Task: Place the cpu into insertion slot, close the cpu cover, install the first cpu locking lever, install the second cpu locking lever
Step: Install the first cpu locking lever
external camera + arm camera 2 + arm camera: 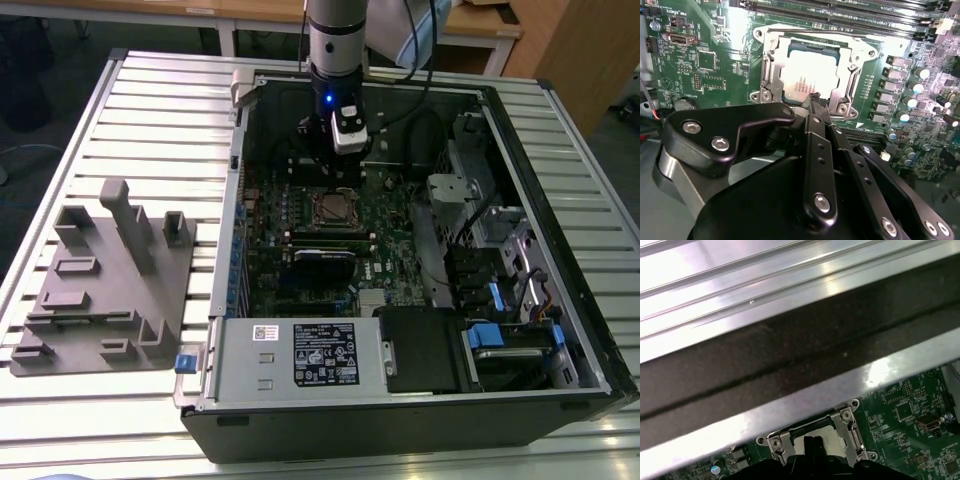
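Note:
The cpu lies flat in the insertion slot, its silvery top showing through the cut-out of the cpu cover. The cover lies down over the chip. A thin wire lever runs along one edge of the frame. My gripper hangs just over the edge of the socket, its black fingertips pressed together and shut with nothing visibly between them. In the exterior view the gripper stands upright inside the open computer case above the socket. The first wrist view has the fingertips in front of the socket frame.
The green motherboard lies inside an open case on a slatted metal table. Long memory slots run beside the socket. A power supply and drive bays fill the case's near side. A grey fixture stands at the exterior view's left.

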You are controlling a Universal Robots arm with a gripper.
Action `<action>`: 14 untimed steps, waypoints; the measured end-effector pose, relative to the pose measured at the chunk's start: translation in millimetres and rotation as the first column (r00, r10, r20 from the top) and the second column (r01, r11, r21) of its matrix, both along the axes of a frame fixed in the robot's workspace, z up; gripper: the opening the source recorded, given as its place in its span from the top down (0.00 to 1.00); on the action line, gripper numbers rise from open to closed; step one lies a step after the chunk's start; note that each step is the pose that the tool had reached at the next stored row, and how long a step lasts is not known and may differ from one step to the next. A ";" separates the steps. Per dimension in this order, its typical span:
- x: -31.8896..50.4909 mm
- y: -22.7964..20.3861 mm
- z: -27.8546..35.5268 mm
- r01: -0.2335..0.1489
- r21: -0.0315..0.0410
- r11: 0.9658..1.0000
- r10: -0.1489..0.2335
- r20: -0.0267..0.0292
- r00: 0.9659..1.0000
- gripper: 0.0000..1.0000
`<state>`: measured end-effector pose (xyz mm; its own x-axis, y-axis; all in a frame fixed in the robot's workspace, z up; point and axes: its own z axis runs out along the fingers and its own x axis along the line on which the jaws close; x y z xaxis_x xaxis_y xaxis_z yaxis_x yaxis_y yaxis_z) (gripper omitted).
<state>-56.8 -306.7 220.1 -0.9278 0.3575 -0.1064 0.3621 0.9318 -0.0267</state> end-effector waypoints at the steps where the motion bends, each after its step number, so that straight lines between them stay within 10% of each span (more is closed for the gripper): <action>1: 0.0 0.0 0.0 0.000 0.000 1.000 0.000 0.000 1.000 0.89; 14: 0.4 0.0 -3.4 -0.129 -0.002 0.992 0.129 0.000 0.992 0.89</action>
<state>-56.4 -306.7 216.7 -0.9661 0.2351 -0.1067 0.2393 0.9705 -0.0284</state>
